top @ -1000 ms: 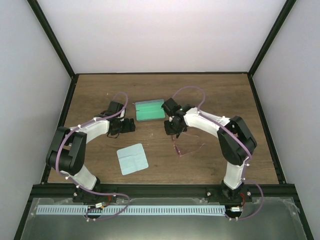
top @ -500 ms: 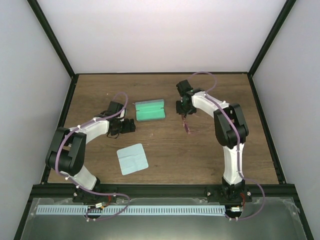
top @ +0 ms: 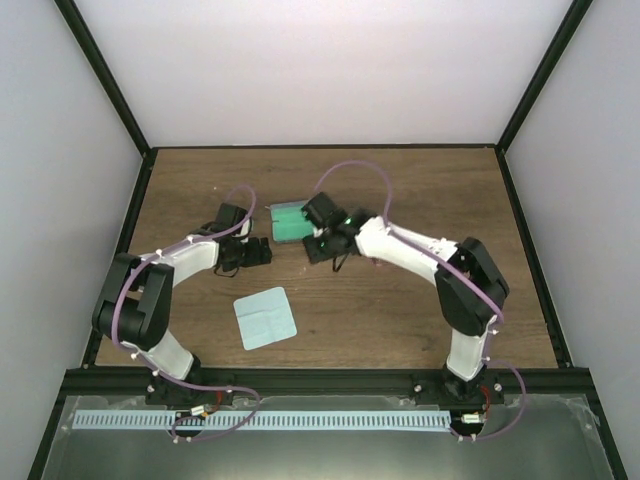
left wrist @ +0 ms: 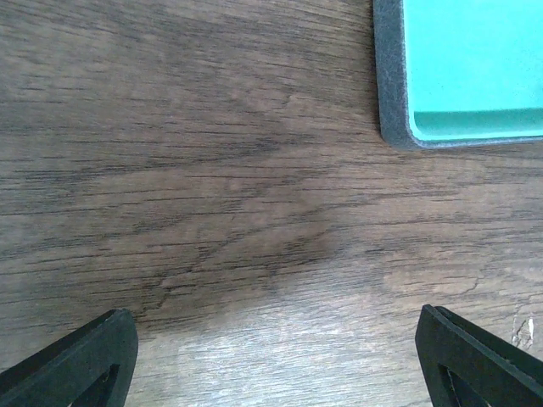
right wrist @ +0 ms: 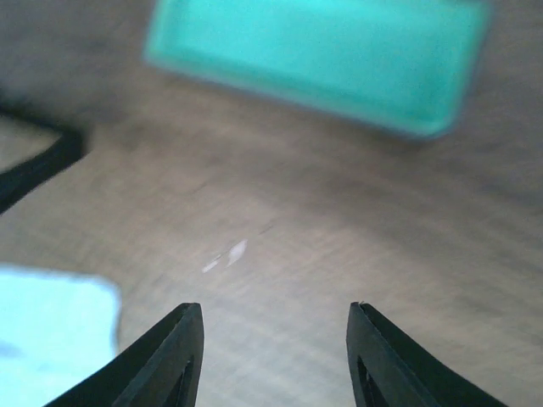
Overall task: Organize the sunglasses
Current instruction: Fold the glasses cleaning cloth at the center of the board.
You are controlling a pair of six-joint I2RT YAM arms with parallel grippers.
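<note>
Right jaws apart near case [top: 288, 222], sunglasses and their axis hidden

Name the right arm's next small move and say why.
Probably pull the right gripper back toward its base to uncover the table beneath it. Its jaws stand apart with nothing between them, near the open case, and the sunglasses show clearly in no view, so they need finding first.

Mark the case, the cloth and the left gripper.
case [left wrist: 475, 59]: left wrist view, on its bare green interior.
cloth [top: 265, 318]: top external view, on its middle.
left gripper [top: 262, 252]: top external view, between its fingertips.
</note>
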